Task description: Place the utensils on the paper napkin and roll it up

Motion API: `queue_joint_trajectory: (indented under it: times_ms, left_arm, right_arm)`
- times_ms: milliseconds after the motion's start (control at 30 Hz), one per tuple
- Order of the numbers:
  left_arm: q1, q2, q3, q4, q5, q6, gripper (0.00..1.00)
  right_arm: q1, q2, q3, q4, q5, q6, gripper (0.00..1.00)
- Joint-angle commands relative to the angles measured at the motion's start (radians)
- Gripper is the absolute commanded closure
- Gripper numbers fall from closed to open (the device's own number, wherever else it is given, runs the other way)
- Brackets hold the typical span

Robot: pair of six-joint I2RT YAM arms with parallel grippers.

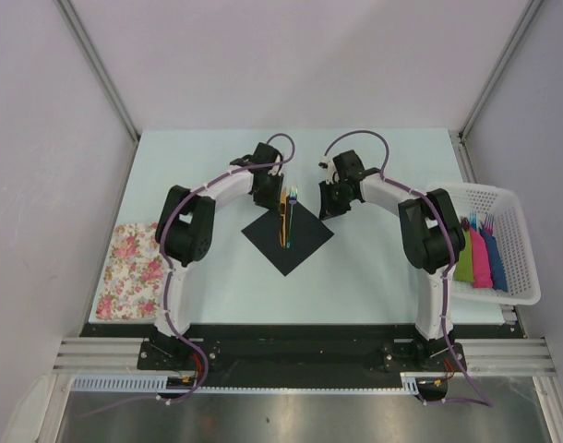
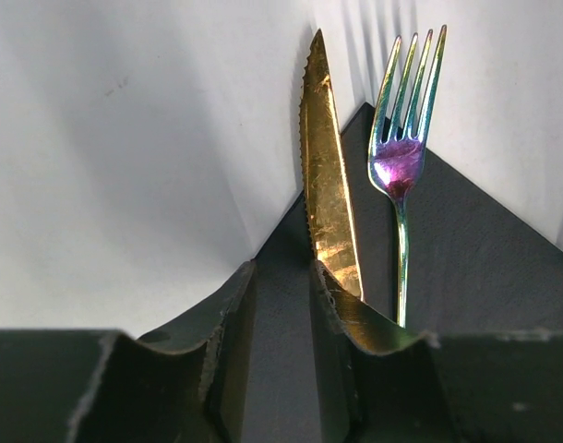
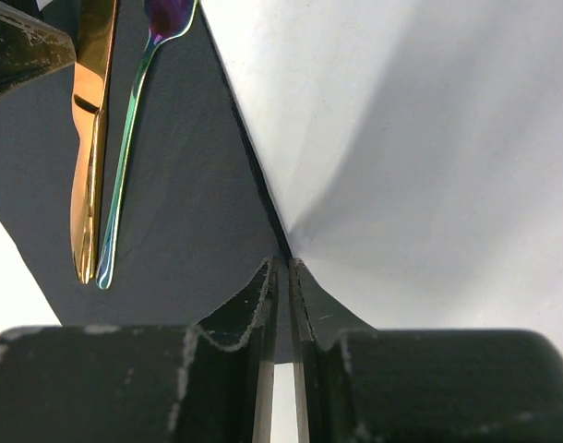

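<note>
The black paper napkin [image 1: 297,247] lies as a diamond at the table's middle. On its far half lie two utensils side by side: a gold knife [image 1: 282,221] and an iridescent fork [image 1: 291,214]. My left gripper [image 1: 266,196] is at the napkin's far-left edge, jaws a little apart with napkin [image 2: 466,258] showing in the gap [image 2: 281,277]. The knife [image 2: 326,175] and fork [image 2: 399,166] lie just to its right. My right gripper [image 1: 329,208] is shut [image 3: 283,268] on the napkin's far-right edge [image 3: 180,185]. Knife [image 3: 89,138] and fork [image 3: 129,138] lie to its left.
A white basket [image 1: 514,198] at the right edge holds green [image 1: 464,260], pink [image 1: 481,262] and blue [image 1: 496,266] bundles with fork tips. A floral cloth [image 1: 132,269] lies at the near left.
</note>
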Motion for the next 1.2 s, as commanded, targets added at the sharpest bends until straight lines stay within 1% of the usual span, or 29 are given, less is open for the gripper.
queue_joint_trajectory:
  times_ms: [0,333,500,700,1100,1167]
  left_arm:
    - [-0.001,0.049,0.030,-0.033,-0.044,-0.012,0.64]
    - [-0.003,0.050,0.028,-0.045,-0.042,-0.030,0.61]
    - [0.004,0.029,-0.002,-0.007,-0.006,-0.039,0.69]
    - [0.010,0.035,-0.007,-0.011,-0.007,-0.033,0.75]
    - [-0.006,0.069,0.013,-0.036,-0.061,-0.039,0.75]
    - [-0.013,0.069,0.013,-0.040,-0.096,-0.039,0.75]
  right_arm:
    - [-0.010,0.007,0.025,-0.002,0.005,-0.010,0.86]
    - [-0.022,0.008,0.026,-0.004,-0.007,-0.002,0.86]
    - [-0.024,0.007,0.026,-0.005,-0.008,-0.004,0.86]
    - [-0.027,0.008,0.026,-0.007,-0.011,-0.004,0.87]
    - [-0.036,0.010,0.026,-0.008,-0.013,-0.004,0.87]
    - [-0.038,0.010,0.026,-0.011,-0.013,-0.004,0.86]
